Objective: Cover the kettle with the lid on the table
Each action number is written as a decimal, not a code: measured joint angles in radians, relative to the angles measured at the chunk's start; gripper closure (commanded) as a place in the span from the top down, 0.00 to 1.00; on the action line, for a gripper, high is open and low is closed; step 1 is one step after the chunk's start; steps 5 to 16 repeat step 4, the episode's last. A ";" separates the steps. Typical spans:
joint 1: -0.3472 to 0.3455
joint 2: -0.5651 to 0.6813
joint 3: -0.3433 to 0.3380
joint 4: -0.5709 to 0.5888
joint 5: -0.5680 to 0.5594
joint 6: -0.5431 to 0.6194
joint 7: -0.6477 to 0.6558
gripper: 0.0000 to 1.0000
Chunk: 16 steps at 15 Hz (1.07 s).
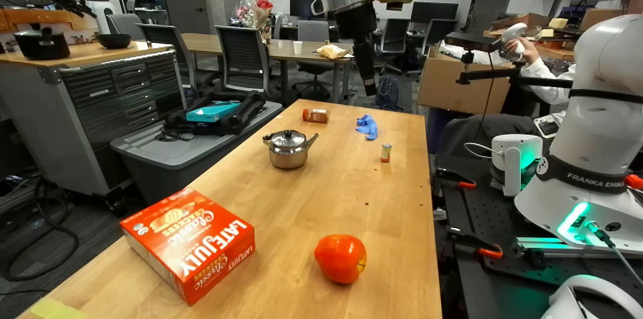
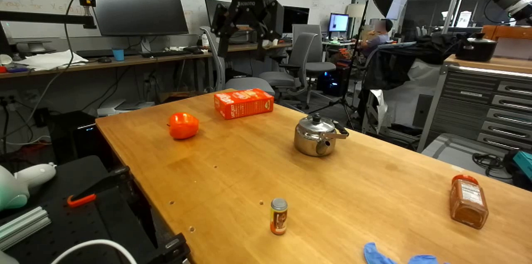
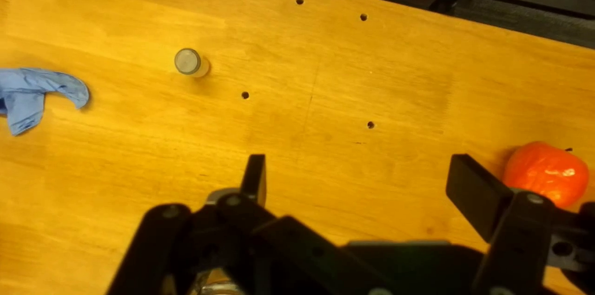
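The kettle (image 1: 289, 156) is a small shiny silver pot with a spout and a dark handle. It stands upright on the wooden table, and it also shows in an exterior view (image 2: 314, 142). The lid (image 1: 288, 138), a silver disc with a dark knob, sits on top of the kettle and looks level, also in an exterior view (image 2: 316, 124). My gripper (image 3: 358, 158) is open and empty, high above the table and apart from the kettle. Its spread fingers also show in an exterior view (image 2: 244, 50). In the wrist view only a shiny sliver (image 3: 221, 288) shows behind the gripper; the lid is hidden there.
On the table (image 1: 326, 198) are a red cracker box (image 1: 188, 241), a red-orange ball-like fruit (image 1: 341, 258), a small bottle (image 1: 386, 153), a blue glove (image 1: 367, 127) and a lying spice jar (image 1: 316, 116). The kettle stands near the table edge opposite the robot base (image 1: 582, 198).
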 measured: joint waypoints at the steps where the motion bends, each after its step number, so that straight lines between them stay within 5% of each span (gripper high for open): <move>1: 0.000 0.002 0.000 0.001 0.000 0.000 0.000 1.00; 16: 0.000 0.002 0.000 0.003 0.000 -0.002 0.000 1.00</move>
